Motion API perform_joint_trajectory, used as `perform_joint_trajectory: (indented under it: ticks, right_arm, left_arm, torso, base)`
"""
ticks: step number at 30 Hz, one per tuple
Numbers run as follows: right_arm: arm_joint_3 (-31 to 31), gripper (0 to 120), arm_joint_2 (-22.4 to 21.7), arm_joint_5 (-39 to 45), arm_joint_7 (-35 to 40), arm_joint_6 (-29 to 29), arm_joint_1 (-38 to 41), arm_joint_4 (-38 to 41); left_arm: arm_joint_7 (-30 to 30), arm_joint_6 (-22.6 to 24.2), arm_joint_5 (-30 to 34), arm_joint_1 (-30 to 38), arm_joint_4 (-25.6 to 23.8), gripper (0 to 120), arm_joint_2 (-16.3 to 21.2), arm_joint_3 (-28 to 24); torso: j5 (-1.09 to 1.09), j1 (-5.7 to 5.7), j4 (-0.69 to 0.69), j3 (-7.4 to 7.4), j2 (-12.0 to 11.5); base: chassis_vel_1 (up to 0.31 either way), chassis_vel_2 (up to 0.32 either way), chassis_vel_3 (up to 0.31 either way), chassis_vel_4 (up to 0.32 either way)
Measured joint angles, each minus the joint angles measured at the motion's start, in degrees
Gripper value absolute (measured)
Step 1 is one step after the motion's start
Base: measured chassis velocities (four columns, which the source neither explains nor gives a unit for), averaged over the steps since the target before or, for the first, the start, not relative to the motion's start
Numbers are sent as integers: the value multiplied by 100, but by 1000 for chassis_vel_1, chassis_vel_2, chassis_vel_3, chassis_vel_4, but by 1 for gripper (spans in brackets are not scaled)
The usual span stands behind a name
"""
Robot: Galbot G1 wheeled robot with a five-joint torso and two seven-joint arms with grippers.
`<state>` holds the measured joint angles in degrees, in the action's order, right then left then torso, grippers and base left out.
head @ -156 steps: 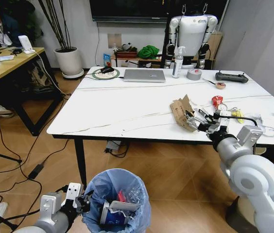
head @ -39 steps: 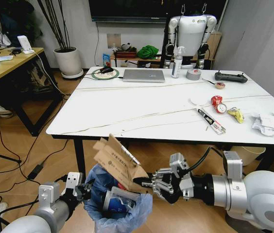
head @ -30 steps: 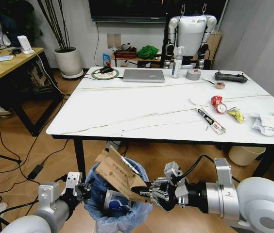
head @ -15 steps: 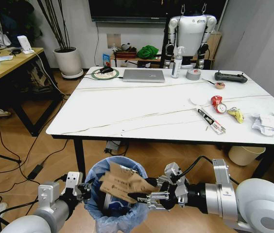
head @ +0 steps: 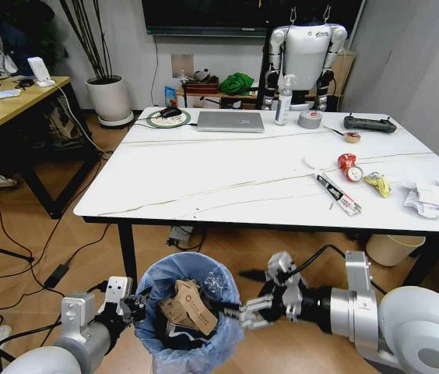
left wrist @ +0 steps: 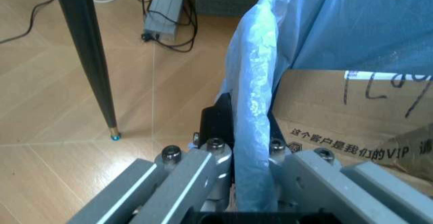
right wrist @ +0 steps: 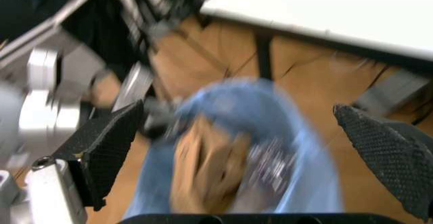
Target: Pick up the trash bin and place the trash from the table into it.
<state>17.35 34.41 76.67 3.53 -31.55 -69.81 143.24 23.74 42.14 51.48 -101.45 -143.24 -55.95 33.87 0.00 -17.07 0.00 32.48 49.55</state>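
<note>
The torn cardboard (head: 191, 308), printed "VIP", is seen inside the trash bin (head: 165, 347), left of the opened right gripper (head: 252, 298); the bin's rim is clamped by the left gripper (head: 132, 308).

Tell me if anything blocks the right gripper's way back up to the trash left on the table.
Nothing does: the open right gripper sits in front of the table beside the trash bin. The wrappers and tissues lie on top.
</note>
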Motion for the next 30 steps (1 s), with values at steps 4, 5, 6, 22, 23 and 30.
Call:
perform_joint_trajectory:
  ticks: [4, 5, 6, 22, 23, 30]
  right_arm:
    - [191, 100, 391, -295, 562, 203, 63, 0]
    - [278, 100, 541, -427, 739, 253, 75, 0]
    - [353, 100, 657, -513, 870, 289, 77, 1]
    - [1420, 100, 3417, -4602, 495, 582, -1259, -230]
    - [1421, 100, 3509, -4633, 481, 589, -1292, -230]
    - [1475, 100, 3639, -4641, 435, 596, -1361, -203]
  left_arm:
    - [0, 0, -18, -46, 0, 0, -28, -1]
    - [0, 0, -20, -56, 0, 0, -29, 2]
    - [1, 0, -21, -63, 0, 0, -29, 7]
    - [-10, 0, -36, -155, 0, 0, -156, -4]
    - [-12, 0, -34, -156, 0, 0, -158, -2]
    - [-17, 0, -28, -149, 0, 0, -156, 2]
  torso:
    - [1, 1, 0, 0, 0]
    - [0, 1, 0, 0, 0]
    - [-1, 1, 0, 0, 0]
    - [0, 1, -1, 0, 0]
    - [-1, 1, -1, 0, 1]
    - [-3, 0, 0, 0, 0]
  base:
    - [0, 0, 0, 0]
    - [0, 0, 0, 0]
    - [0, 0, 0, 0]
    - [0, 0, 0, 0]
    - [0, 0, 0, 0]
    - [-29, -31, 33, 29]
